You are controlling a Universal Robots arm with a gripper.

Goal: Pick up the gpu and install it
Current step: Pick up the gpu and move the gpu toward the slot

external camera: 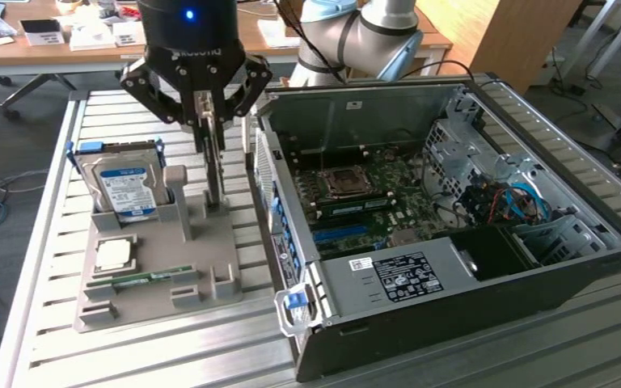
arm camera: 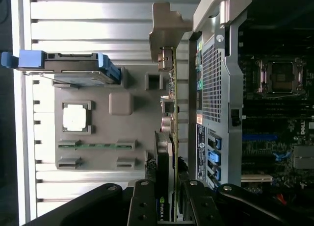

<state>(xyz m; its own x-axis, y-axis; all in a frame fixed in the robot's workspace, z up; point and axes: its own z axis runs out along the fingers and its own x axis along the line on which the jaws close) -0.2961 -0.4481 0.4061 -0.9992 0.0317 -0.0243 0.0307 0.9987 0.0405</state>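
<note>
You have the gripper clenched on the gpu's top edge, so it stands upright at the holder beside the case, likely keeping its connector edge free.

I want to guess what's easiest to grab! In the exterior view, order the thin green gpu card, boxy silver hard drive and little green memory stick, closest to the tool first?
1. Thin green gpu card: upright in the grey holder, held in the tool.
2. Boxy silver hard drive: at the exterior view's left.
3. Little green memory stick: on its long edge toward the holder's camera-side end.
</note>
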